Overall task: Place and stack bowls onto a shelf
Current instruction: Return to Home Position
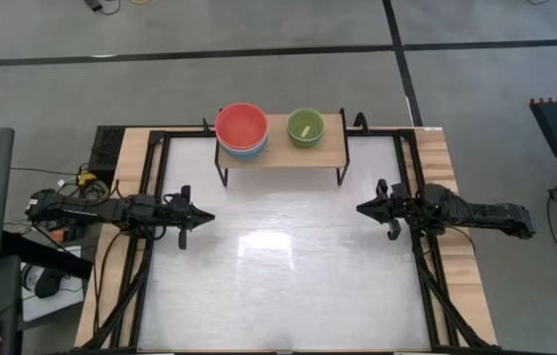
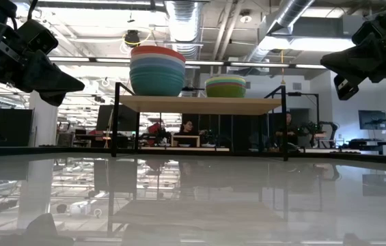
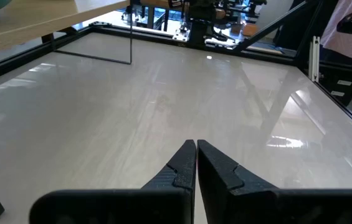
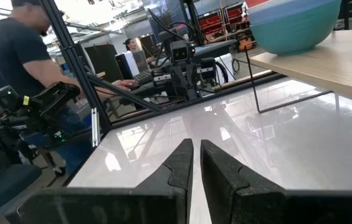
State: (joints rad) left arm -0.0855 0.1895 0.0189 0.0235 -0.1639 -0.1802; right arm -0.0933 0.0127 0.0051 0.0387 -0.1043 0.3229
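Both arms matte black, built from boxy segmented links. Left tool [image 1: 207,217] and right tool [image 1: 362,208] look identical: two dark wedge-shaped fingers [image 3: 177,169] tapering to a point, stepped notch on each inner face, wide flat black body behind. Loose black cables [image 1: 61,183] at the left arm's rear.

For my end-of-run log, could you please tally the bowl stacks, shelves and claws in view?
Bowl stacks: 2, the red-topped stack and the green-topped stack.
Shelves: 1, the shelf.
Claws: 2, the left claw, shut, and the right claw, slightly open.
Total: 5.
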